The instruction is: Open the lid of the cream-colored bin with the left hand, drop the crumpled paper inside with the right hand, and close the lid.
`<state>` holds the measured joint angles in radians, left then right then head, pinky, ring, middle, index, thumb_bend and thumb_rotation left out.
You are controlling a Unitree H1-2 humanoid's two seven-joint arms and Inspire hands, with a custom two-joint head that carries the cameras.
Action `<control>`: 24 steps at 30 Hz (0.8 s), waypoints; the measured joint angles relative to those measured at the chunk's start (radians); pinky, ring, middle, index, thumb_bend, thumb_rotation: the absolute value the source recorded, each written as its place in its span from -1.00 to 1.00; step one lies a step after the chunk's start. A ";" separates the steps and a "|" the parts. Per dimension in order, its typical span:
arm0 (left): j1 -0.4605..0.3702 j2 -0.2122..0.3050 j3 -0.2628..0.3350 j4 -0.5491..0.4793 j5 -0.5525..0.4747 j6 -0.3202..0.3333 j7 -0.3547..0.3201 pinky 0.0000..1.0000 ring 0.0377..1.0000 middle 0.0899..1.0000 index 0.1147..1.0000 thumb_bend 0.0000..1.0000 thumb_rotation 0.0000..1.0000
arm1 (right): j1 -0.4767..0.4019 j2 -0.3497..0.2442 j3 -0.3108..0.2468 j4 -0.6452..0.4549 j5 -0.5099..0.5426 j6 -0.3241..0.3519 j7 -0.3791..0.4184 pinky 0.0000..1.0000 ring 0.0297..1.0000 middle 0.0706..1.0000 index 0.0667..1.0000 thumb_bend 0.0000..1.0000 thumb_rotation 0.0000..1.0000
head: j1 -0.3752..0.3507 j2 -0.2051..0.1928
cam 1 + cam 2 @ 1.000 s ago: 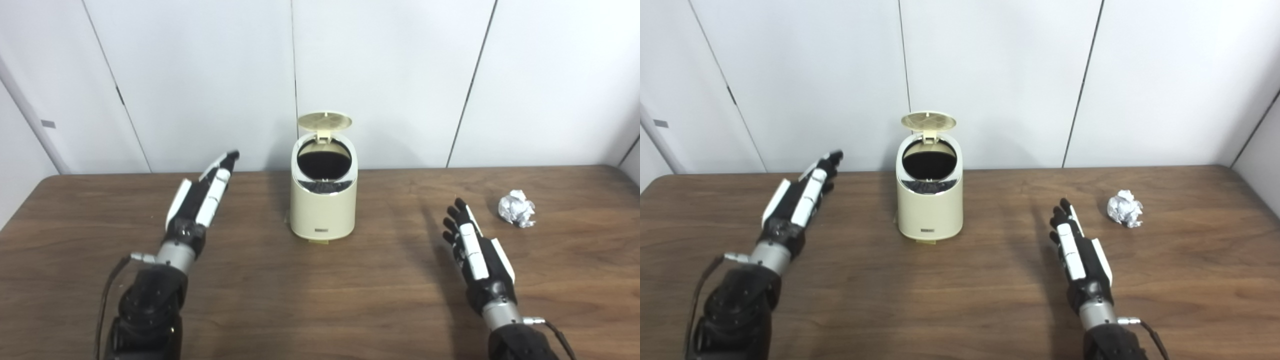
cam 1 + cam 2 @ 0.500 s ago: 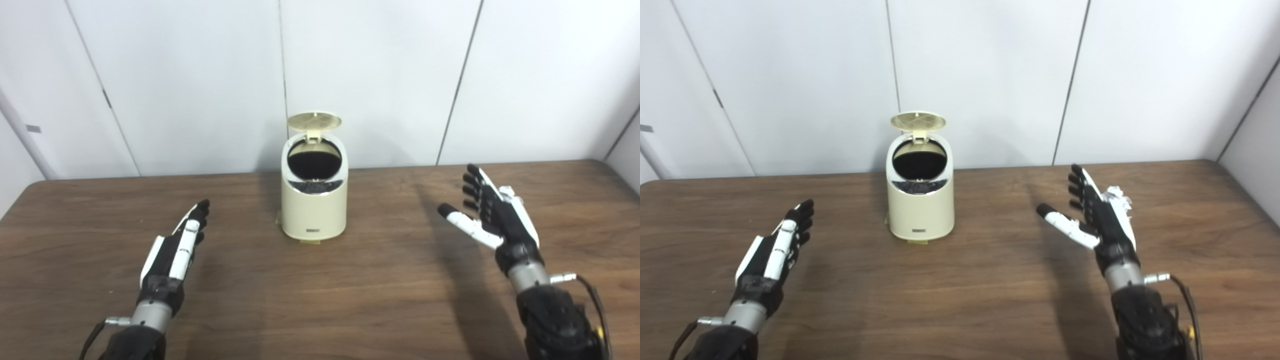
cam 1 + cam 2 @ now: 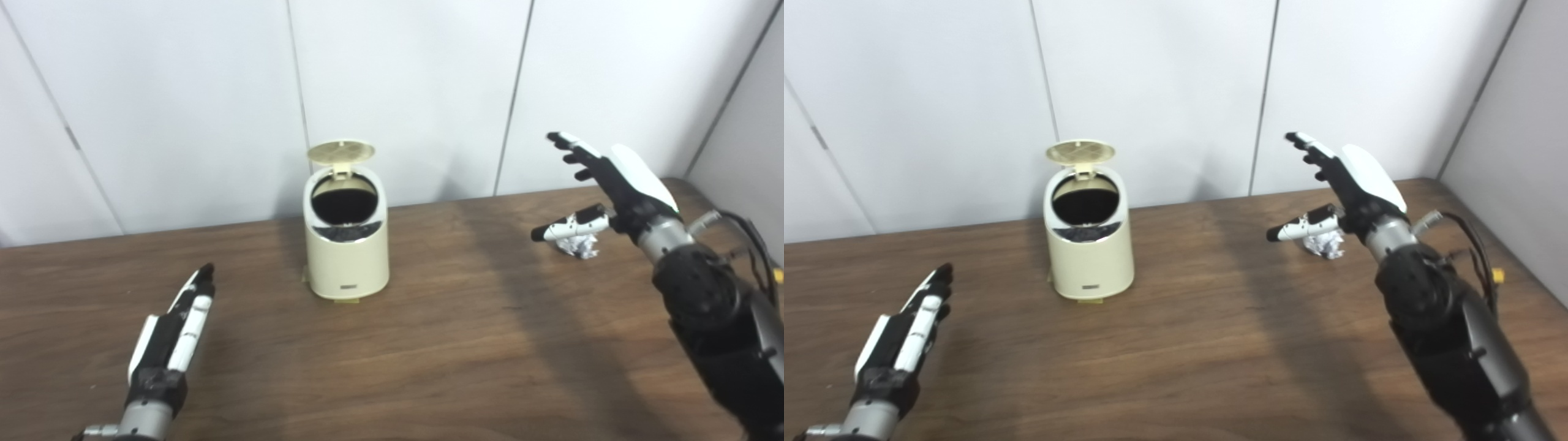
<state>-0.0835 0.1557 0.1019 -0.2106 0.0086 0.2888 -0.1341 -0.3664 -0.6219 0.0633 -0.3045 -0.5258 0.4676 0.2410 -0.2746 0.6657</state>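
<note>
The cream-colored bin point(image 3: 346, 256) stands at the back middle of the brown table, its round lid point(image 3: 340, 152) tipped up and back so the dark inside shows. A crumpled white paper ball point(image 3: 577, 245) lies on the table at the far right. My right hand point(image 3: 603, 184) hovers raised above the paper, open, fingers spread and thumb reaching left just over the ball, not touching it. My left hand point(image 3: 173, 334) hovers near the front left, open with fingers straight, well apart from the bin.
White wall panels point(image 3: 404, 92) rise just behind the bin. A side wall point(image 3: 1519, 141) closes off the table's right end. Cables point(image 3: 1476, 245) hang by my right forearm.
The camera has swung right. My right hand rose and moved over the paper ball. My left hand drew back toward the front left, away from the bin. The lid stays up.
</note>
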 measured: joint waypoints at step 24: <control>0.000 0.040 -0.026 -0.002 -0.014 0.017 -0.016 1.00 1.00 0.96 1.00 0.09 0.68 | -0.223 -0.065 0.155 0.519 -0.251 -0.005 0.307 0.46 0.73 0.79 0.70 0.79 -0.79 | -0.044 0.009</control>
<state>-0.0830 0.1954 0.0755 -0.2125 -0.0053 0.3061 -0.1499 -0.5895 -0.6866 0.2184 0.2145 -0.7769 0.4625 0.5478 -0.3190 0.6750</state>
